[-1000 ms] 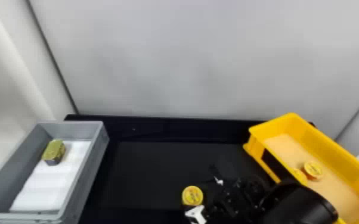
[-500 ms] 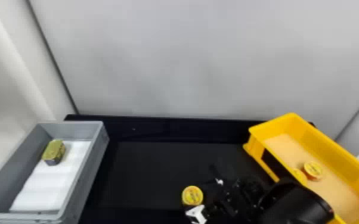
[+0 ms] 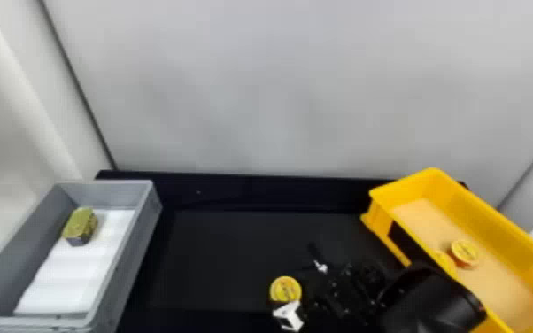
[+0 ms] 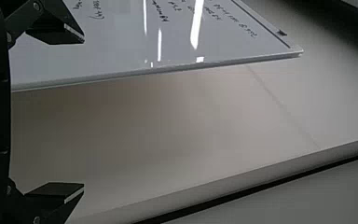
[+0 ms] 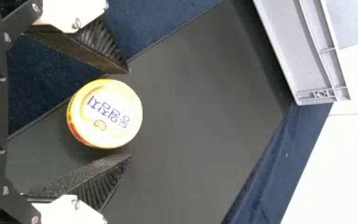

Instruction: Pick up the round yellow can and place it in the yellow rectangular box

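Note:
My right gripper (image 3: pixel 299 285) is low over the black table at front centre-right in the head view. The round yellow can (image 3: pixel 285 289) stands by its fingers. In the right wrist view the can (image 5: pixel 105 113) lies between the two spread fingers of my right gripper (image 5: pixel 129 114), with a gap to each one. The yellow rectangular box (image 3: pixel 491 221) is at the right, partly behind the right arm, and holds other round yellow cans (image 3: pixel 464 253). My left gripper (image 4: pixel 84 114) stands open with nothing between its fingers, facing a pale surface and a whiteboard.
A grey box (image 3: pixel 139 248) stands at the left with a white liner and a gold-topped can (image 3: pixel 80 226) inside. The black table (image 3: pixel 230 252) stretches between the two boxes, and a pale wall (image 3: pixel 279 88) rises behind it.
The right arm's dark forearm has shifted slightly left and down in the head view. The can and the boxes have kept their places.

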Controlling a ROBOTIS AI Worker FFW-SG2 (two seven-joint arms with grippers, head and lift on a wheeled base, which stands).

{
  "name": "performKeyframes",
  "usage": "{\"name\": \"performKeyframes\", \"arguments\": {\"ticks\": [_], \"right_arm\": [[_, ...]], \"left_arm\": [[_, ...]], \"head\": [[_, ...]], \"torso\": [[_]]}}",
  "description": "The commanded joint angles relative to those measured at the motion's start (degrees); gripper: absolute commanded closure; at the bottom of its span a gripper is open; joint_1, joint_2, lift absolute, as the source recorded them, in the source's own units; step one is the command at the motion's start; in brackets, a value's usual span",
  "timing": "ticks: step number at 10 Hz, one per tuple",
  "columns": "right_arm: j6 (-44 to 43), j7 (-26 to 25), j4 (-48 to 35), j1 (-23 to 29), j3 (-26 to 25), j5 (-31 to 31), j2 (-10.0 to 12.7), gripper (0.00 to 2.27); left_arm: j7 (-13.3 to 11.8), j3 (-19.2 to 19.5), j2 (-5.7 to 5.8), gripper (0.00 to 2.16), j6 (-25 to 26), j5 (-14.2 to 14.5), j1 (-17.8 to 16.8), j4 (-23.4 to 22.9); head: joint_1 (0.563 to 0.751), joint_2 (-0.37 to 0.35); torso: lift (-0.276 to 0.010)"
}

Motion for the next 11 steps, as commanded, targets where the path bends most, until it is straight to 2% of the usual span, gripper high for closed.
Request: {"name": "performKeyframes", "arguments": {"ticks": [1,7,11], "right_arm": [[0.0,-0.1,-0.3,0.0,0.0,0.1,0.1,0.26],[0.4,-1.1,-0.7,0.3,0.0,-0.1,0.2,0.75],[1.6,-1.8,-3.3,0.5,-0.7,-0.2,0.4,0.81]], "left_arm": [[0.1,0.2,-0.15,0.15,-0.1,-0.1,0.1,0.0],[0.1,0.7,-0.15,0.16,-0.1,0.0,0.1,0.1],[0.1,0.9,-0.15,0.16,-0.1,0.0,0.2,0.1]], "head": [[0.686,0.014],[0.686,0.014],[0.686,0.014]], "torso": [[-0.056],[-0.056],[-0.056]]}}
